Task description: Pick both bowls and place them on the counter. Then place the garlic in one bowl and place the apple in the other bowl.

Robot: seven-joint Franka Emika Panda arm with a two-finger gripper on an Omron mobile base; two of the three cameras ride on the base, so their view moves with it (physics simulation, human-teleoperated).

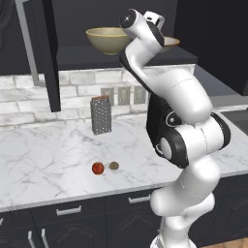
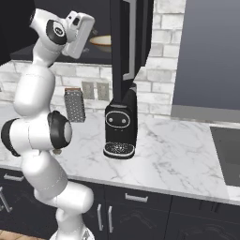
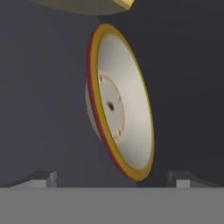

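The white marble table (image 1: 43, 160) carries a black coffee machine (image 2: 120, 129) at the right and an upright metal grater (image 1: 100, 115) against the far brick wall, with the apple (image 1: 98, 168) and garlic (image 1: 114, 166) just beside each other near its front edge. Above, in the open dark cabinet (image 1: 87, 55), the deep bowl (image 1: 106, 39) sits left of the raised arm and the shallow bowl (image 3: 120, 103) right of it. The pincer (image 3: 112, 178) stands wide open, empty, with the shallow bowl straight ahead between its fingertips (image 3: 43, 178), not touching.

My two base cameras look forward and down from behind me, sharing the counter (image 1: 43, 155) and grater (image 1: 100, 115); my hand camera sits close to the shallow bowl (image 3: 120, 105).
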